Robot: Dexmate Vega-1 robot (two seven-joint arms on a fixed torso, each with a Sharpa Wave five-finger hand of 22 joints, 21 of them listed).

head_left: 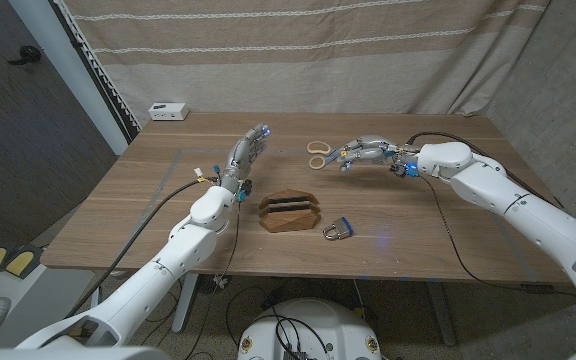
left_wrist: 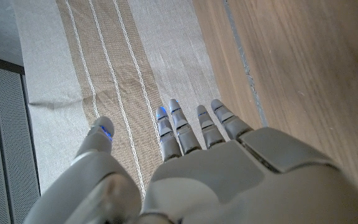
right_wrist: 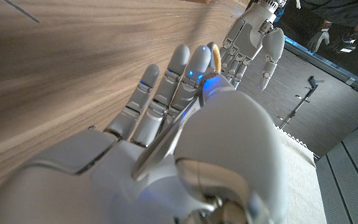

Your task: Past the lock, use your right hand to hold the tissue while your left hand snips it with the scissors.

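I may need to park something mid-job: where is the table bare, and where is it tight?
Bare wood lies left of the left hand and along the near right edge beyond the blue padlock. It is crowded mid-table: the wooden slotted holder, padlock, and beige-handled scissors by the right hand.
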